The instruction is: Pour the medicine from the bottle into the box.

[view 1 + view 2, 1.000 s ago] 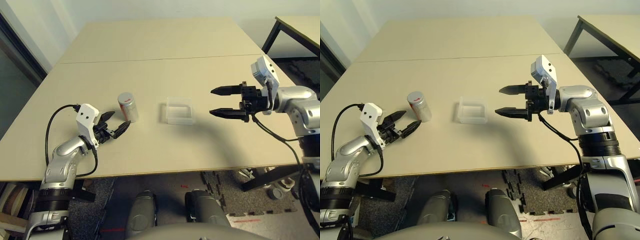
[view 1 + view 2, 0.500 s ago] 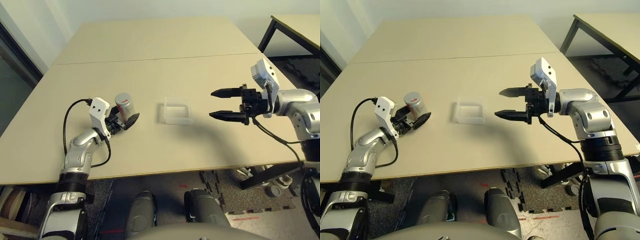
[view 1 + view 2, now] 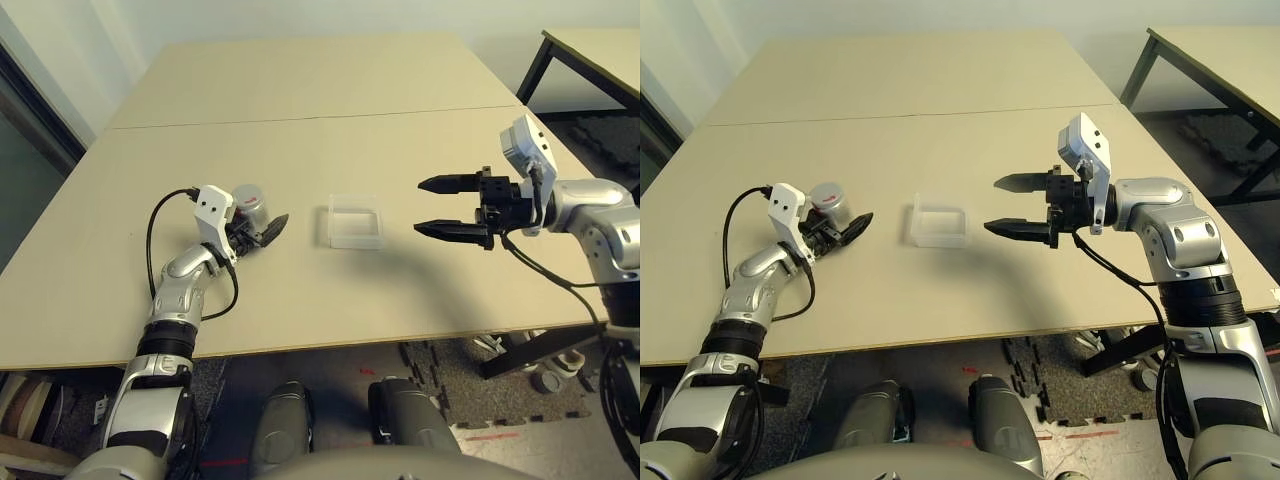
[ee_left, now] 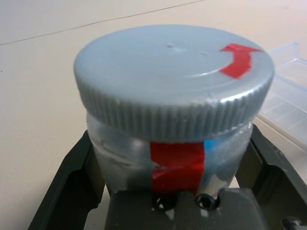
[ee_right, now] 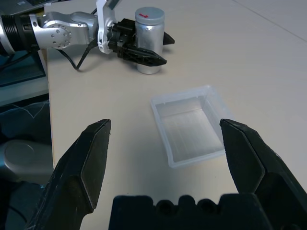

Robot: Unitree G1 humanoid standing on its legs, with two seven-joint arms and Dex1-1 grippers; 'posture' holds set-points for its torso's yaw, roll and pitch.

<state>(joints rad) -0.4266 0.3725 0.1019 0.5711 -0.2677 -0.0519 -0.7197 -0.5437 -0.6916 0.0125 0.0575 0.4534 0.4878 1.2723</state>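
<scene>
Two fingers of the left gripper now flank the bottle, having closed in from the near side over the last second; whether they press the body yet I cannot tell from the wrist view, so the grasp looks close to set. Bottle stands upright on the table, just left of the box, its cap still screwed on, contents hidden. Box looks empty, no pill visible. Right gripper hangs wide open, holding nothing, right of the box.
</scene>
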